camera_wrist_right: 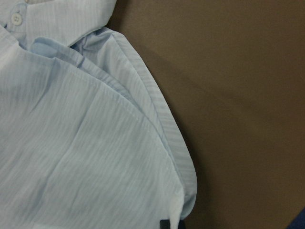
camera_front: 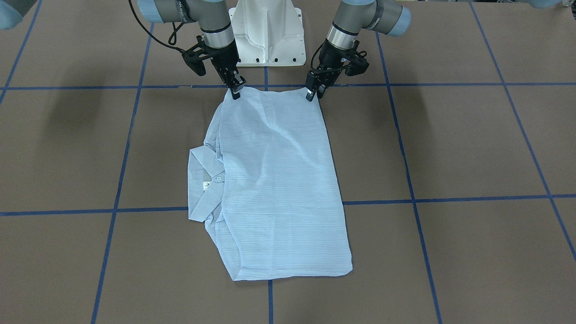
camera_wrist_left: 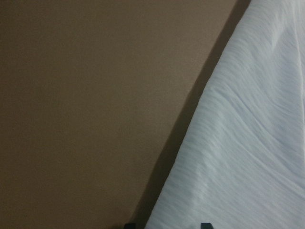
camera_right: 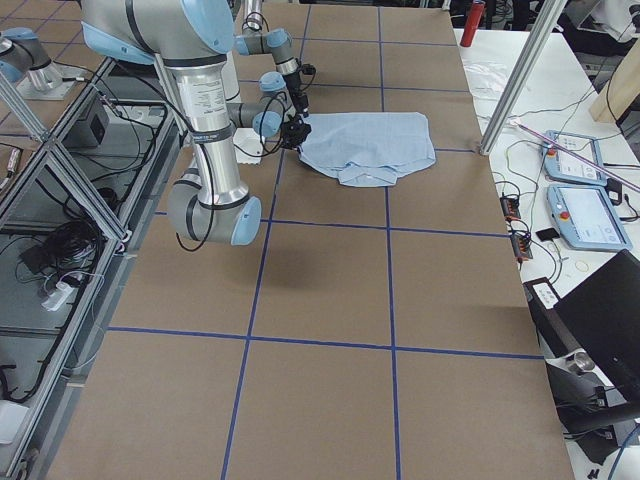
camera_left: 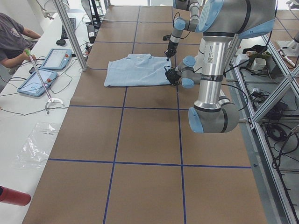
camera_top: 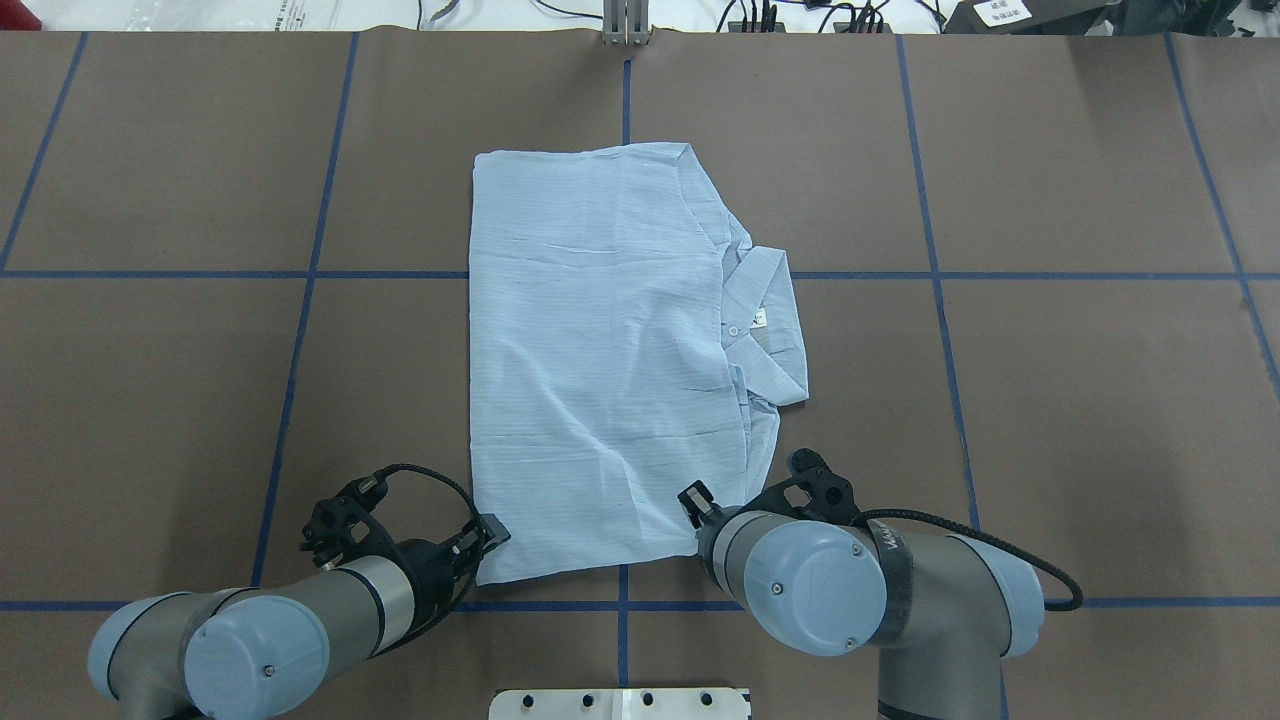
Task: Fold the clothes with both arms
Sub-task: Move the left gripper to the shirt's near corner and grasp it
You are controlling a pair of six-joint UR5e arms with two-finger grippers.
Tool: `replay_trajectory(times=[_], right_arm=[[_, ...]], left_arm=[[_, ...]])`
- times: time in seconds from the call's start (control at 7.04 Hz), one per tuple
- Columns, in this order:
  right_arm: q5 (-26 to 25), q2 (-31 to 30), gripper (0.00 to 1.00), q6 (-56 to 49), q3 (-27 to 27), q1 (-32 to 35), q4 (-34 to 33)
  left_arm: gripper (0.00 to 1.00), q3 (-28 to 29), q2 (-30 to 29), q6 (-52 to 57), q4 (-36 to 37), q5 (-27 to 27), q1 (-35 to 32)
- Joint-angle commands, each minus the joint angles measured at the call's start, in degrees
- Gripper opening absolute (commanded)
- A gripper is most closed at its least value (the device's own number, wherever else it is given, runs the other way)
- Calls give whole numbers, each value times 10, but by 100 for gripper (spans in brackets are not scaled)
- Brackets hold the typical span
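The pale-blue pinstriped shirt [camera_front: 279, 180] [camera_top: 600, 350] lies folded into a rectangle on the brown table, its collar [camera_top: 770, 320] and neck label poking out on my right side. My left gripper [camera_front: 312, 93] [camera_top: 490, 532] is part open at the shirt's near edge at its left corner. At the other near corner, my right gripper [camera_front: 236, 91] [camera_top: 697, 507] is shut on the shirt. The edge between them runs straight. The left wrist view shows cloth [camera_wrist_left: 248, 143] running down to the fingertips. The right wrist view shows layered hems [camera_wrist_right: 157, 133].
Blue tape lines [camera_front: 265, 202] grid the table. The white pedestal base [camera_front: 267, 36] stands just behind the grippers. A side bench holds tablets [camera_left: 56, 58], with a seated person [camera_left: 11, 42] beside it. A red bottle [camera_left: 14, 196] lies at that bench's near end.
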Motion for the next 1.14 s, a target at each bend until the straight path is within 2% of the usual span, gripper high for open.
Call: replay_trajectory(times=[0.0, 0.85, 0.99], right_arm=[[0, 0, 0, 0, 0, 0, 0], [0, -1, 0, 0, 1, 0, 0], [0, -1, 0, 0, 1, 0, 0]], left_arm=[[64, -16, 0, 0, 23, 0, 6], [65, -12, 0, -20, 32, 1, 31], [53, -13, -1, -25, 32, 4, 31]])
